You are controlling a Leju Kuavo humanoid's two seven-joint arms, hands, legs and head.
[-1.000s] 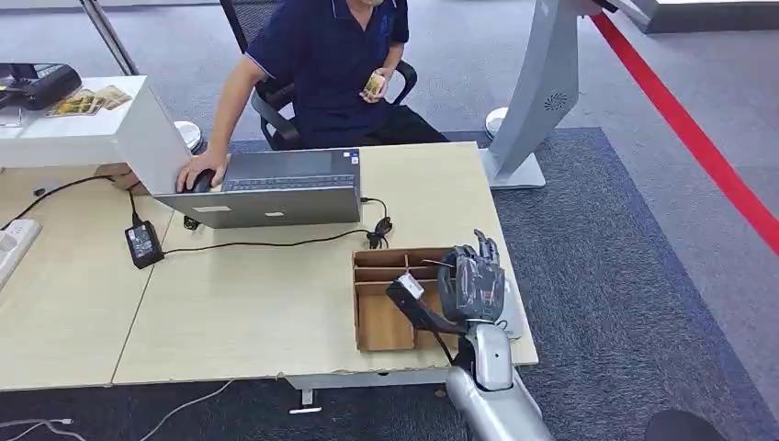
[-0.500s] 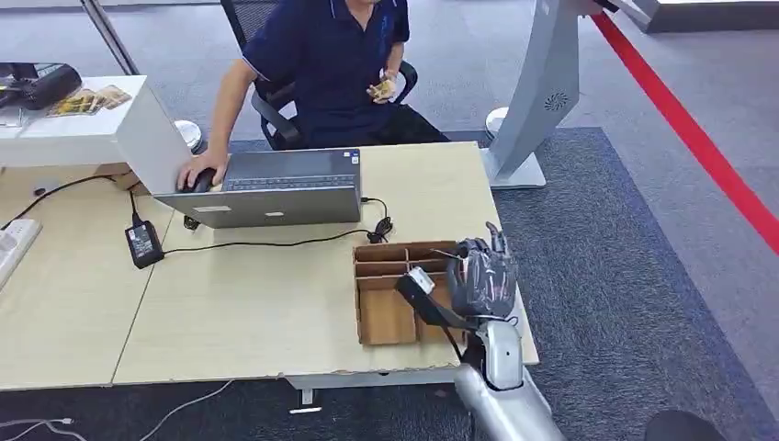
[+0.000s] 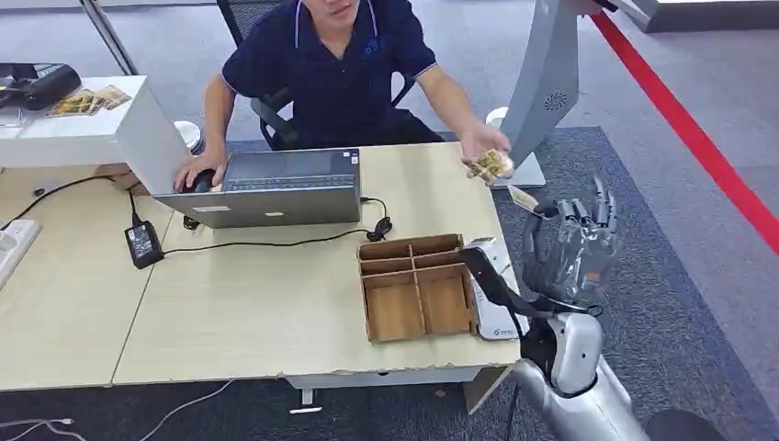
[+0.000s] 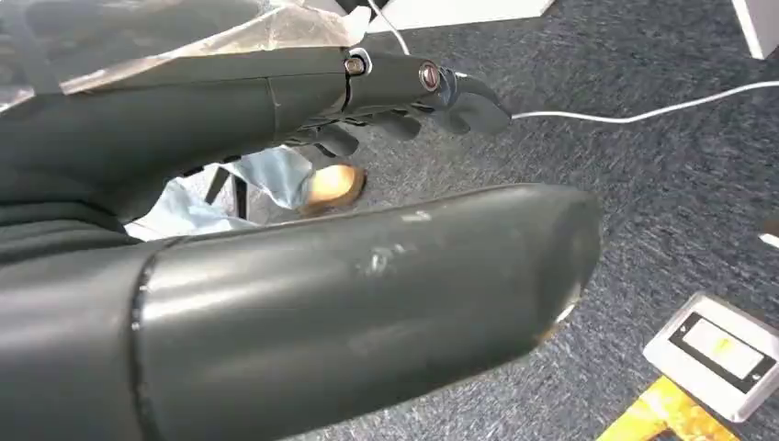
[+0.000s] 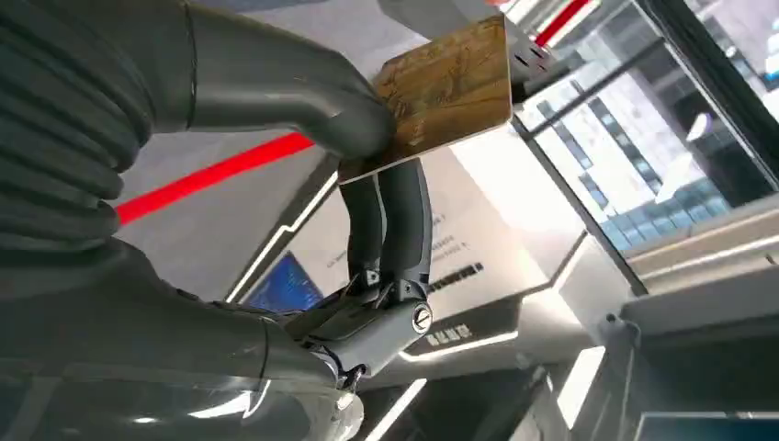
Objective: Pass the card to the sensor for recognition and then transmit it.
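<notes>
Pinching the card (image 5: 441, 87) between thumb and fingers, the right hand (image 3: 574, 248) is raised beside the table's (image 3: 276, 294) right edge, its other fingers pointing upward. The card stands out past the fingertips, so most of its face is free for someone else to take. In the head view it appears as a small pale sliver (image 3: 524, 198) above the thumb, just below the person's outstretched hand (image 3: 482, 147), which already holds a few similar cards (image 3: 491, 165). That hand reaches across the table corner toward the robot, apparently to receive the card.

The white sensor (image 3: 491, 294) lies flat on the table against the right side of the divided cardboard tray (image 3: 413, 289), well below the raised card, so the scanning step looks finished and the handover seems to be under way.

The left hand (image 4: 276, 230) hangs over carpeted floor; its fingers look loosely extended with nothing visible in them, though the close view leaves this uncertain.

A laptop (image 3: 276, 188) sits in front of the seated person.
</notes>
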